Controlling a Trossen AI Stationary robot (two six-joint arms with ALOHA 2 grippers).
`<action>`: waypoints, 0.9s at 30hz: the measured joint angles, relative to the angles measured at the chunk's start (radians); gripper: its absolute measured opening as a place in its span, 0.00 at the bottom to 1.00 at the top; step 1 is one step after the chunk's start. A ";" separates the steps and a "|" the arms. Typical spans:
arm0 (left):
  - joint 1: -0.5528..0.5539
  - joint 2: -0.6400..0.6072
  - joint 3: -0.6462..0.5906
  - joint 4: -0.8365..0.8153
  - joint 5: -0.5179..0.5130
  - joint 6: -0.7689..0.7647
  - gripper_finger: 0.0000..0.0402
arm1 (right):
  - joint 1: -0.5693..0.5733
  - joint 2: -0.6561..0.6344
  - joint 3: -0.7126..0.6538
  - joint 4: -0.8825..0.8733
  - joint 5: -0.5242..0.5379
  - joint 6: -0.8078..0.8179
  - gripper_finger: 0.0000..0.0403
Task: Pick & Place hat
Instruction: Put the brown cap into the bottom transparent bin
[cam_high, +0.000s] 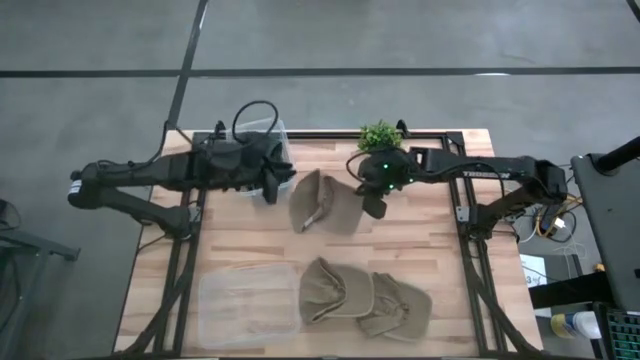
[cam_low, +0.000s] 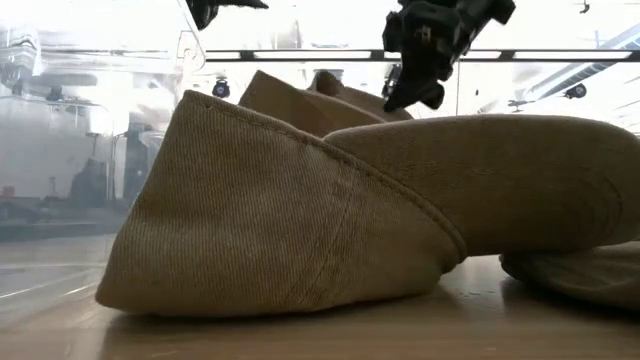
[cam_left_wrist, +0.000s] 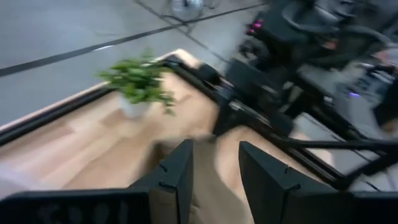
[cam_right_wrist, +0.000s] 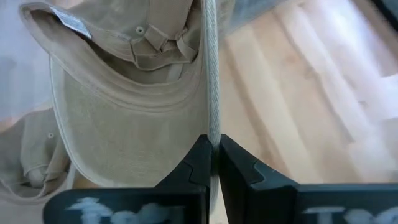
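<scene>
A tan hat (cam_high: 325, 205) lies in the middle of the table with its inside showing (cam_right_wrist: 124, 93). My right gripper (cam_high: 373, 203) is at the hat's right edge, shut on its rim (cam_right_wrist: 213, 152). My left gripper (cam_high: 272, 187) is just left of the hat, open (cam_left_wrist: 214, 171), touching nothing, beside a clear bin (cam_high: 262, 140). Two more tan hats (cam_high: 335, 290) (cam_high: 397, 307) rest on the table's near part. The nearest one (cam_low: 330, 220) fills the low view, and the held hat (cam_low: 300, 100) shows behind it. My right gripper pinches the hat's rim edge (cam_right_wrist: 213, 134) between its two shut fingers (cam_right_wrist: 196, 165), coming from the table's right side. The rim runs on from the fingertips as a thin edge-on band. Whether the hat's far part rests on the table, I cannot tell.
A small potted plant (cam_high: 380, 137) stands at the far edge near the right arm. A clear plastic tray (cam_high: 248, 305) lies near the left front corner. Bare wood shows between the held hat and the two near hats.
</scene>
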 joint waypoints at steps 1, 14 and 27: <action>-0.024 0.000 0.000 0.011 -0.003 0.001 0.30 | 0.000 -0.010 0.006 -0.013 0.017 0.000 0.03; -0.310 0.001 -0.005 0.079 -0.164 0.027 0.30 | 0.000 -0.131 0.037 -0.058 0.176 0.002 0.03; -0.471 0.002 -0.006 0.079 -0.197 0.025 0.30 | 0.000 -0.204 0.037 -0.005 0.175 -0.009 0.03</action>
